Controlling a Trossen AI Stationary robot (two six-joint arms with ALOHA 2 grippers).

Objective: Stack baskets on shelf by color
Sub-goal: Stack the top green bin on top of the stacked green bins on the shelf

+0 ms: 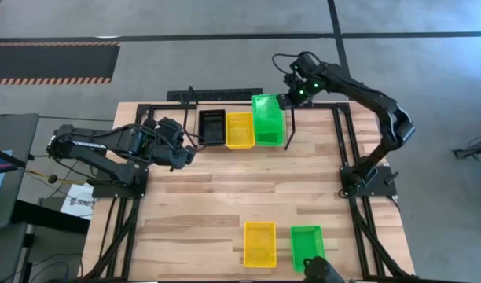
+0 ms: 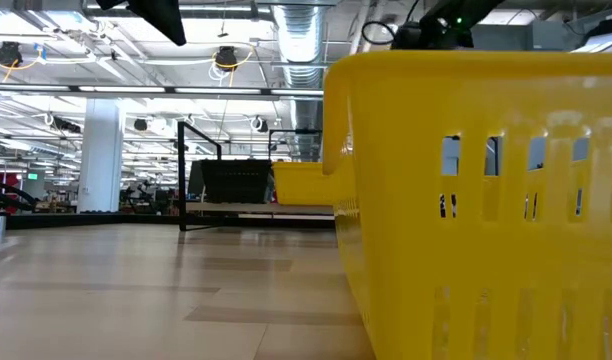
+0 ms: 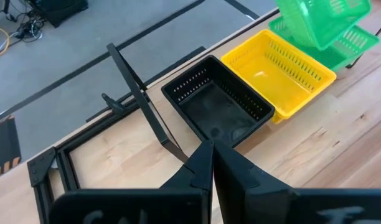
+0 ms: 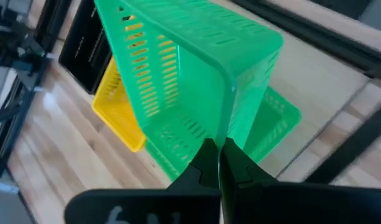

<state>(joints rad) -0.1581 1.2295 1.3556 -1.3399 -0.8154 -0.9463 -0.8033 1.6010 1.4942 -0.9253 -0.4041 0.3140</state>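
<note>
On the shelf (image 2: 256,208) at the table's far side stand a black basket (image 1: 211,127), a yellow basket (image 1: 240,130) and a green basket (image 3: 355,42) in a row. My right gripper (image 4: 218,154) is shut on a second green basket (image 4: 190,68), which hangs tilted over the green one (image 4: 274,121) on the shelf. My left gripper (image 3: 212,158) is shut on nothing and hovers on the near left of the black basket (image 3: 218,102). Another yellow basket (image 1: 259,244) and another green one (image 1: 307,244) rest on their bottoms near the table's front edge. My right gripper pinches the green basket's rim (image 4: 226,127) between its two fingers, near a corner. The fingers slant down from the far right. The basket is tilted steeply over the green basket below. Whether its low edge touches that one cannot be told.
The shelf's black rods and upright loop (image 3: 141,93) stand close ahead of my left gripper. In the low view the near yellow basket (image 2: 476,200) fills the right half. A dark object (image 1: 323,271) sits at the front edge beside the near green basket.
</note>
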